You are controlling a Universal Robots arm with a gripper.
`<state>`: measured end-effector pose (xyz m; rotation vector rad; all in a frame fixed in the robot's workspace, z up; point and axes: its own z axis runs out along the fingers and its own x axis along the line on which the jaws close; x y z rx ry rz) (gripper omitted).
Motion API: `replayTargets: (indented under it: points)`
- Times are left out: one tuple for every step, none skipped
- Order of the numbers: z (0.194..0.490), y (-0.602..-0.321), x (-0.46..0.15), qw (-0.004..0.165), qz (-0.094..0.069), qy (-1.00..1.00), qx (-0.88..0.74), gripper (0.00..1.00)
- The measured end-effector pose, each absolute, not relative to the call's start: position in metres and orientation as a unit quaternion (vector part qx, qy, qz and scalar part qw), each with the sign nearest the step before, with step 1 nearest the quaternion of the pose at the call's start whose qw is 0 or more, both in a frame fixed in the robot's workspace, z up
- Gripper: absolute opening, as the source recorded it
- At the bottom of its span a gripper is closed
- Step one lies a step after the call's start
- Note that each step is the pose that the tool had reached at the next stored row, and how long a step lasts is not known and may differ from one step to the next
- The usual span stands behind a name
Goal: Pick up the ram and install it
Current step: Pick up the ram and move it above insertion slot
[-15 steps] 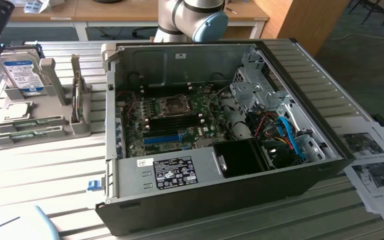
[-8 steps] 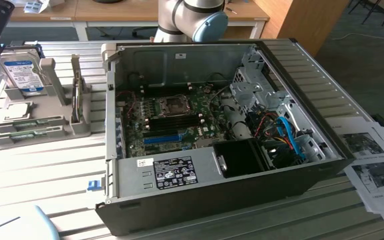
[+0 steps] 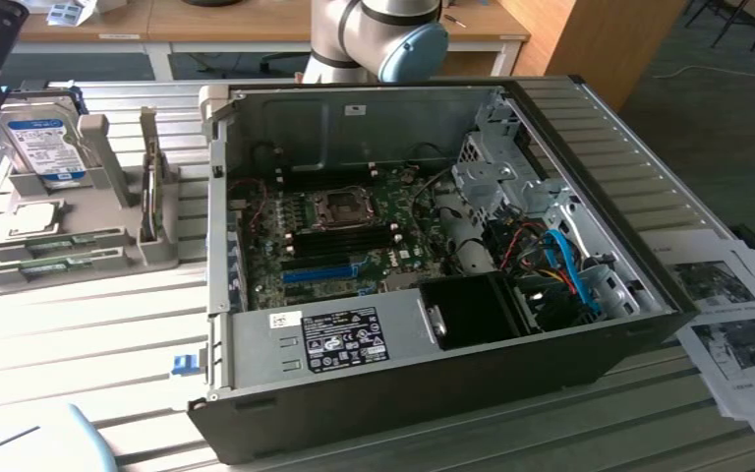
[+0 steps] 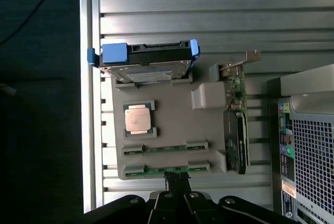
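Note:
Two rams lie in slots of a grey holder point(image 4: 172, 114): a green stick point(image 4: 166, 148) and a second one point(image 4: 168, 169) beside it. In the exterior view the same sticks point(image 3: 56, 243) point(image 3: 52, 265) sit on the holder point(image 3: 102, 241), at that view's left of the open computer case point(image 3: 640, 246). My gripper point(image 4: 177, 178) hangs above the holder. Its dark fingers are shut together, their tips over the nearer ram, with nothing held. The motherboard point(image 3: 338, 246) lies inside the case, with black slots point(image 3: 338, 234) beside the processor socket.
The holder also carries a hard drive with blue clips point(image 4: 143, 59), a processor chip point(image 4: 138, 118) and an upright expansion card point(image 4: 236, 130). A blue slot point(image 3: 319, 272) and cables point(image 3: 554, 265) are inside the case. Printed sheets point(image 3: 731, 315) lie at the exterior view's right.

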<state>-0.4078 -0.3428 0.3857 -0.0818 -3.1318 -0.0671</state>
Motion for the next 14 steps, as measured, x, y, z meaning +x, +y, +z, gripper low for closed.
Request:
replayTargets:
  points:
    - [0.3857, -0.3429, -0.4078, 0.004, -0.021, -0.999, -0.023, 0.09]
    - [0.3857, -0.3429, -0.4078, 0.004, -0.021, -1.000, -0.020, 0.09]
    - [0.3857, -0.3429, -0.4078, 0.004, -0.021, -1.000, -0.017, 0.09]
    - [0.3857, -0.3429, -0.4078, 0.004, -0.021, -1.000, -0.013, 0.09]
    - [0.3857, -0.3429, -0.4078, 0.004, -0.021, -1.000, -0.010, 0.09]
    - [0.3856, -0.3429, -0.4078, 0.004, -0.021, -1.000, -0.006, 0.09]
    - [0.3857, -0.3429, -0.4078, 0.005, -0.021, -1.000, -0.002, 0.09]
    - [0.3857, -0.3428, -0.4078, 0.005, -0.021, -1.000, 0.002, 0.09]
    - [0.3857, -0.3429, -0.4078, 0.005, -0.021, -1.000, 0.006, 0.09]
    - [0.3857, -0.3428, -0.4078, 0.005, -0.021, -1.000, 0.010, 0.09]
    - [0.3857, -0.3429, -0.4078, 0.005, -0.021, -1.000, 0.015, 0.09]
    - [0.3857, -0.3428, -0.4078, 0.005, -0.021, -1.000, 0.020, 0.09]
    - [0.3857, -0.3429, -0.4078, 0.005, -0.021, -0.999, 0.024, 0.09]
    - [0.3857, -0.3429, -0.4078, 0.005, -0.021, -0.999, 0.029, 0.09]
